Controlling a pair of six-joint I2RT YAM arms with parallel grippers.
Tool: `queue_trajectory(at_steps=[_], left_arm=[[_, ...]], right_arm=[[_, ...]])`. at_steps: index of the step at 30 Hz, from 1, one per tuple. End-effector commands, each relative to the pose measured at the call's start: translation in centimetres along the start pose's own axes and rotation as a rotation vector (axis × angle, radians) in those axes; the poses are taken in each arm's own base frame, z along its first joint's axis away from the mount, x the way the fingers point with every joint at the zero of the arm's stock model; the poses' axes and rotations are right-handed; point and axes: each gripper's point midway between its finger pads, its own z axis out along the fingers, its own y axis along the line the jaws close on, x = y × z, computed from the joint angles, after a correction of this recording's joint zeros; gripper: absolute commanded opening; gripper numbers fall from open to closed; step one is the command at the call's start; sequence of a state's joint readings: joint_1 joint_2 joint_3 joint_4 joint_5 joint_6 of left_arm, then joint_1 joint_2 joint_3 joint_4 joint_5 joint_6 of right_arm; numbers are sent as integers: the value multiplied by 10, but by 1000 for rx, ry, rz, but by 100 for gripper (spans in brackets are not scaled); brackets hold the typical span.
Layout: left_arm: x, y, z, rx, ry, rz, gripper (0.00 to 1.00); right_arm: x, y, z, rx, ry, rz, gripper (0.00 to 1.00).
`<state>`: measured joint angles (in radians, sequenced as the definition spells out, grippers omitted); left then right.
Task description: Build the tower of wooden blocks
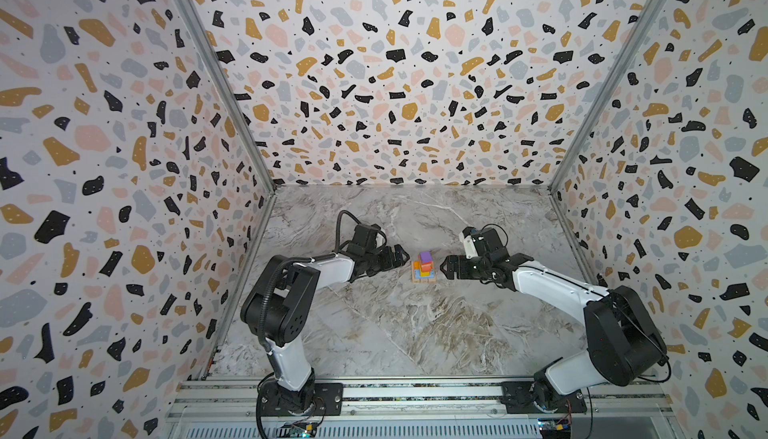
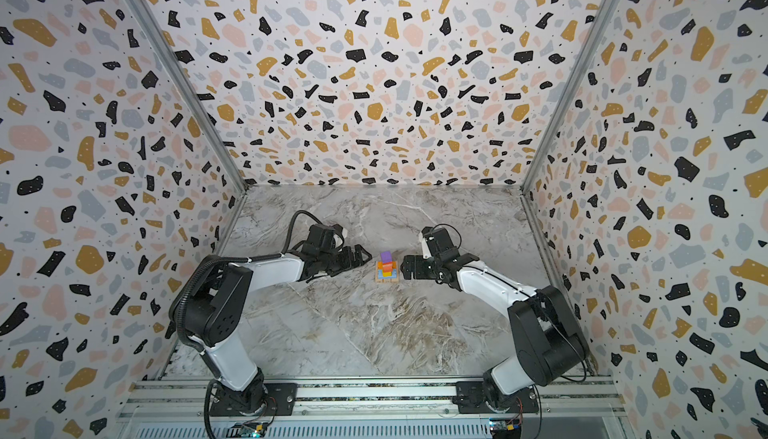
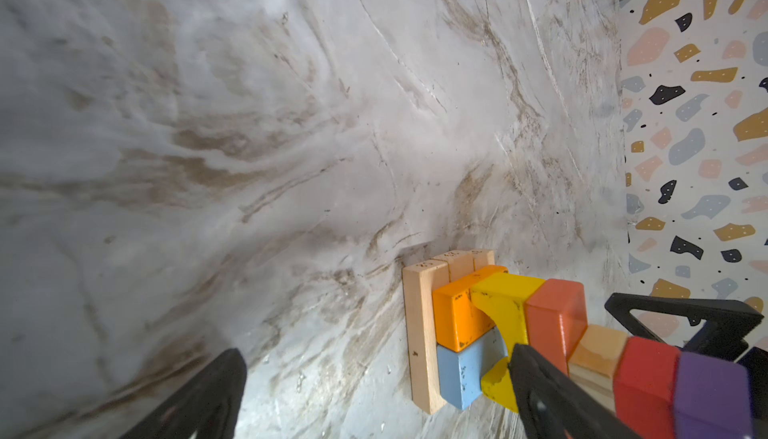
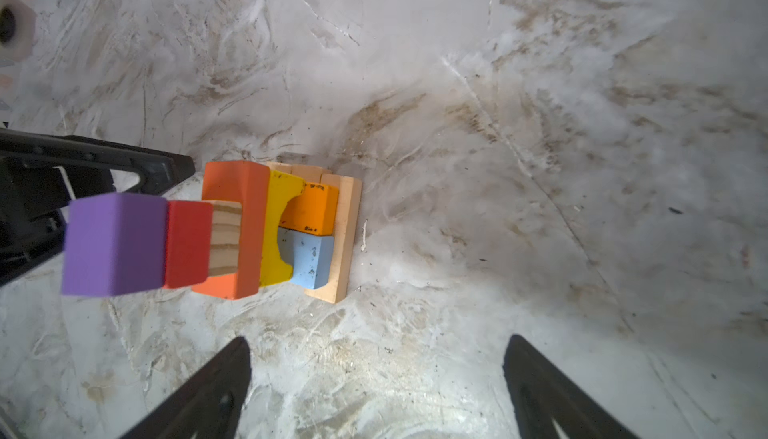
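The tower [image 1: 424, 268] [image 2: 387, 268] stands mid-table between both grippers. In the right wrist view the tower [image 4: 245, 225] rises from tan slats [image 4: 347, 233] through orange and blue wood blocks, a yellow arch, a red-orange block, a tan cube and a red cube to the purple cube [image 4: 112, 243]. My left gripper [image 1: 402, 259] [image 3: 376, 351] is open just left of the tower, holding nothing. One of its fingers [image 3: 540, 383] lies close beside the yellow arch [image 3: 505, 308]. My right gripper [image 1: 444, 268] [image 4: 378, 340] is open just right of the tower, with only bare table between its fingers.
The marble tabletop [image 1: 415, 324] is boxed in by terrazzo-patterned walls at the left [image 1: 124, 208], back and right [image 1: 665, 208]. A metal rail [image 1: 415, 391] carrying both arm bases runs along the front edge.
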<state>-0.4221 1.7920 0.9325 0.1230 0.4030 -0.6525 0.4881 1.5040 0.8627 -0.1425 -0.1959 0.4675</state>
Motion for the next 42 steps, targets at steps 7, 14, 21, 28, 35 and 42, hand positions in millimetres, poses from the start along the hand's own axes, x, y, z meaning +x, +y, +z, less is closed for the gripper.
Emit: queue_trajectory(at_steps=[7,14,21,28,35,42], left_arm=[[-15,-18,6,68,-38,17,100],[-14,-18,11,80,-31,9,100],[-13,-20,15,93,-28,6,100],[-12,-21,19,100,-18,2,100],[-11,-21,21,99,-14,0,100],[-9,-20,24,94,-8,-4,100]], right_arm=[[3,3,7,-36,6,23,96],[2,4,16,-43,20,26,96],[-1,8,18,-50,17,19,96],[-2,9,22,-50,21,18,95],[-4,13,22,-55,19,10,95],[-5,16,21,-49,19,2,95]])
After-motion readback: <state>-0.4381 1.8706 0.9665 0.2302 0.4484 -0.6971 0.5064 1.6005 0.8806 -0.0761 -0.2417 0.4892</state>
